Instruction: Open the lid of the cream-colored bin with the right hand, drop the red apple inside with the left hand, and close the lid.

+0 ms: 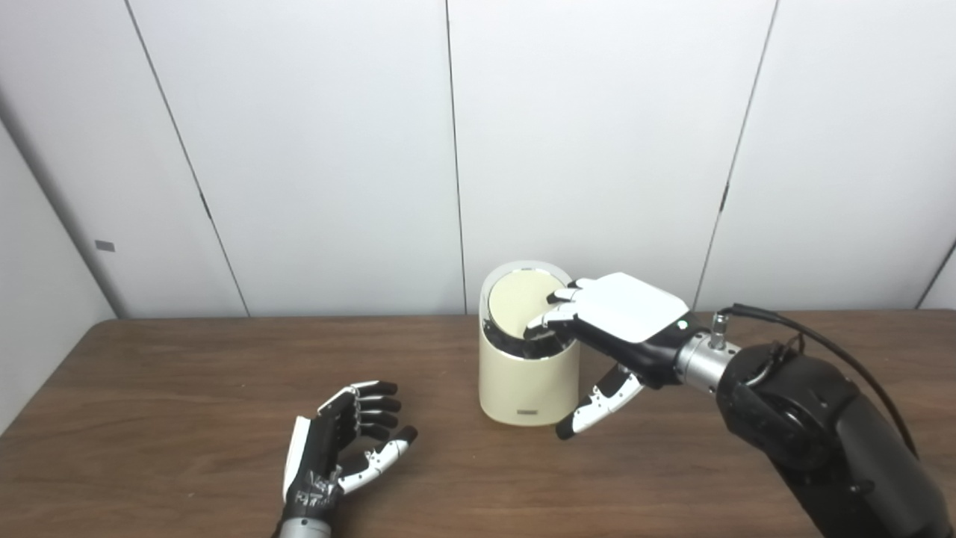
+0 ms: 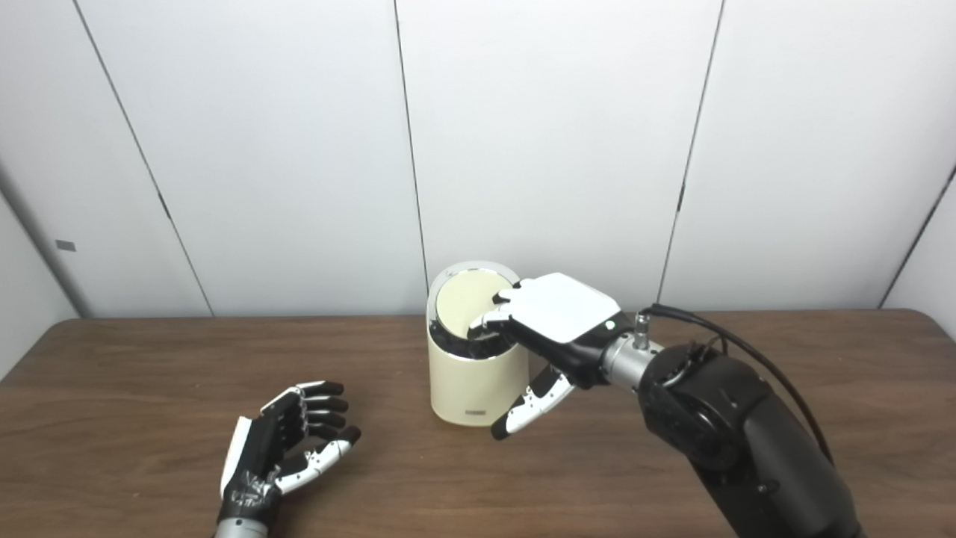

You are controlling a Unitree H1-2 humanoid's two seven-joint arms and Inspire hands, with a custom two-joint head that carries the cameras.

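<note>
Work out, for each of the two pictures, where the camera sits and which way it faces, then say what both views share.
Left eye view: on the head's left, facing forward and down at the table; the cream-colored bin sits right of centre; both arms enter from below.
Right eye view: on the head's right, facing the same way; the bin sits near centre.
Shared: the right hand has its fingers on the lid, the left hand is held open and empty above the table, white wall panels stand behind; no apple is visible.

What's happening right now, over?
Right robot hand on bin lid, lid tilted. Left robot hand open, empty. No apple visible.
</note>
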